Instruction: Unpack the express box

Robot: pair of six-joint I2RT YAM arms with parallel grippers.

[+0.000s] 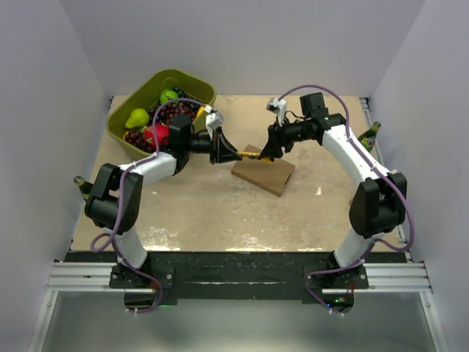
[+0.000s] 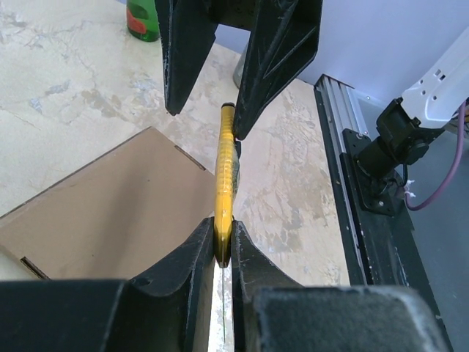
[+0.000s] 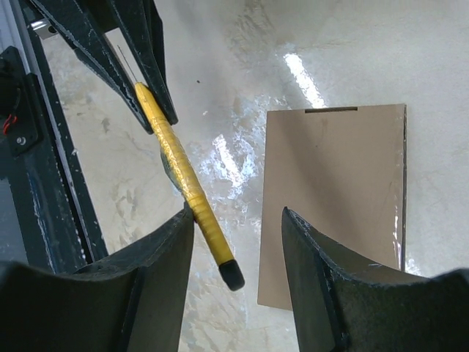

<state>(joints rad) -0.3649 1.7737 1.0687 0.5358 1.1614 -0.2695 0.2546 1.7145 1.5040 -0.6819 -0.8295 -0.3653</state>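
Note:
The express box (image 1: 264,170) lies flat and closed on the table, a plain brown cardboard rectangle, also seen as the box (image 2: 110,213) and the box (image 3: 333,198). Above its left edge hangs a thin yellow tool (image 1: 247,155) with a black end cap. My left gripper (image 1: 223,150) is shut on one end of the tool (image 2: 224,176), pinched between the fingers of that gripper (image 2: 223,235). My right gripper (image 1: 265,150) faces it and stands open around the capped end. In the right wrist view the tool (image 3: 183,176) rests against the left finger of the right gripper (image 3: 237,216), the other finger well apart.
An olive-green tub (image 1: 121,121) of fruit stands at the back left. A green bottle (image 1: 370,136) lies at the table's right edge, also seen as the bottle (image 2: 143,18). White walls enclose the table on three sides. A metal rail (image 1: 234,275) carries the arm bases.

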